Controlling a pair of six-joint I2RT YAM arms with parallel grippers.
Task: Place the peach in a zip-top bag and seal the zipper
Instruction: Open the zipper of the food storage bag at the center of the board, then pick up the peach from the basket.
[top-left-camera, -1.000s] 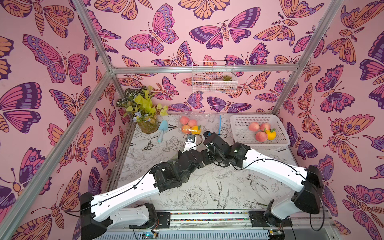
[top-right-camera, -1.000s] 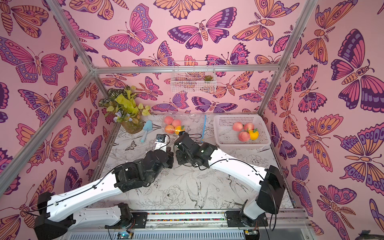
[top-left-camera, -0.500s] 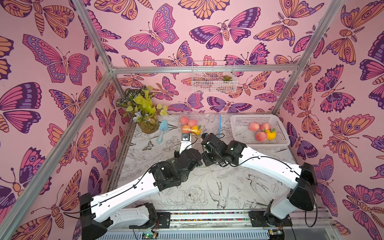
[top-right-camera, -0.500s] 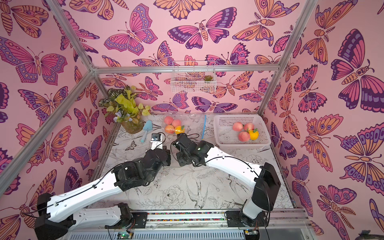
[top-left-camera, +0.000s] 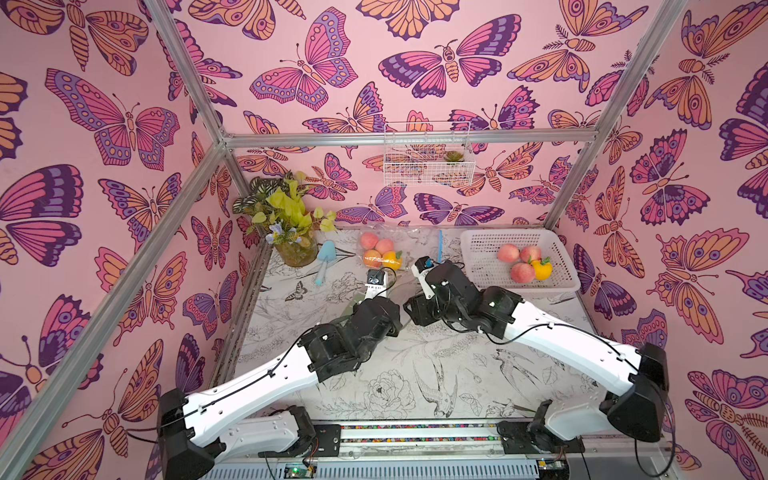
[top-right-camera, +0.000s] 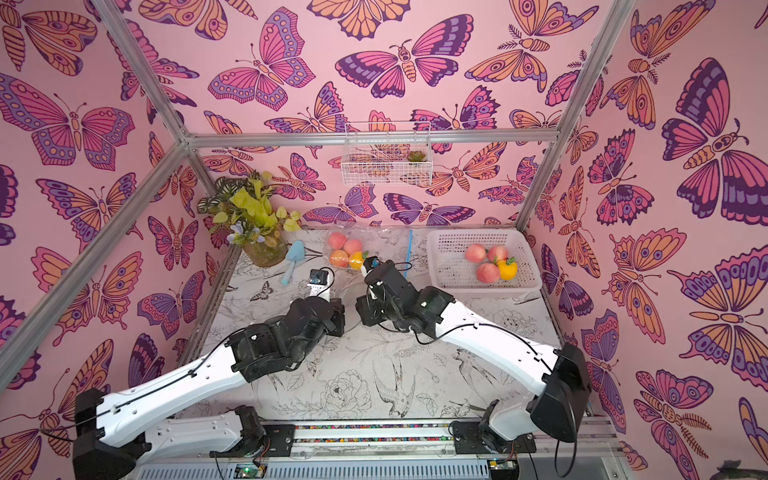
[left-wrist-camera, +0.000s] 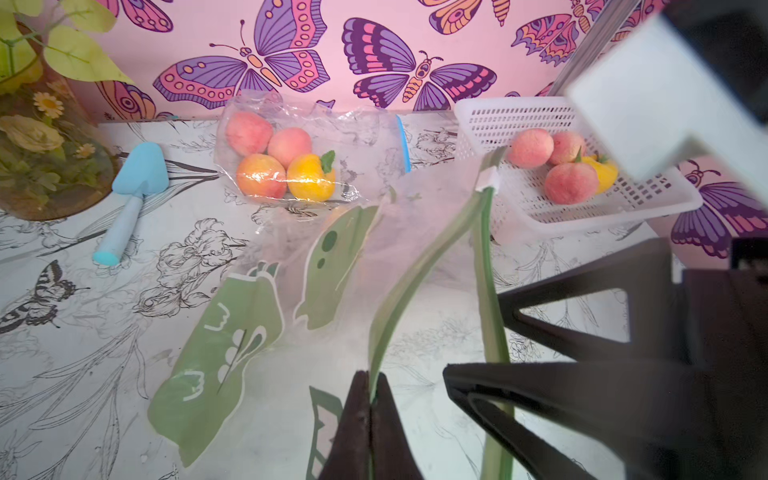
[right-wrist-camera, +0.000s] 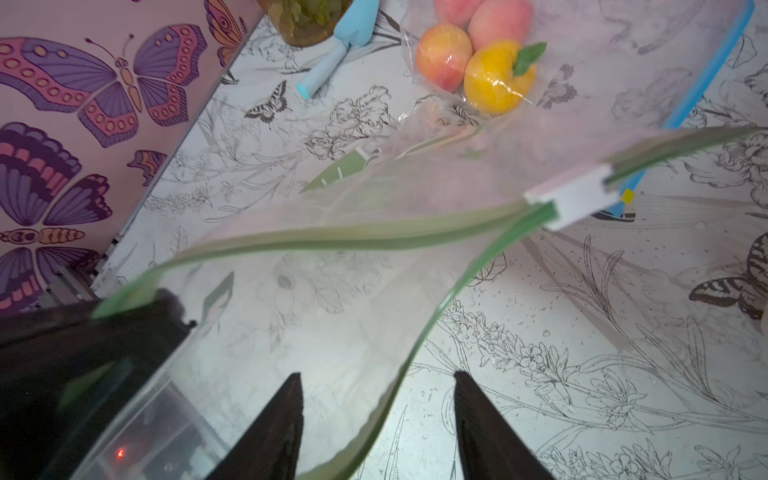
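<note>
The zip-top bag (left-wrist-camera: 232, 340), frosted film printed with green shapes, is held up by its green zipper edge over the middle of the table. Its mouth gapes, the two green lips parting from the white slider (right-wrist-camera: 577, 199) at the far end. A pinkish blur shows through the film, too vague to call a peach. The left gripper (left-wrist-camera: 370, 380) has its dark fingers pressed together on one lip. The right gripper (right-wrist-camera: 374, 378) holds its jaws apart, with the other lip curving between them without clear contact. Round, matte peaches (top-left-camera: 509, 252) lie in the white perforated basket (top-left-camera: 519, 239) at the back right, well apart from both grippers. A crinkled clear second bag (left-wrist-camera: 353, 124) of fruit and a blue trowel (left-wrist-camera: 137, 178) sit behind, and bare line-drawn tablecloth (top-left-camera: 415, 386) stretches in front.
</note>
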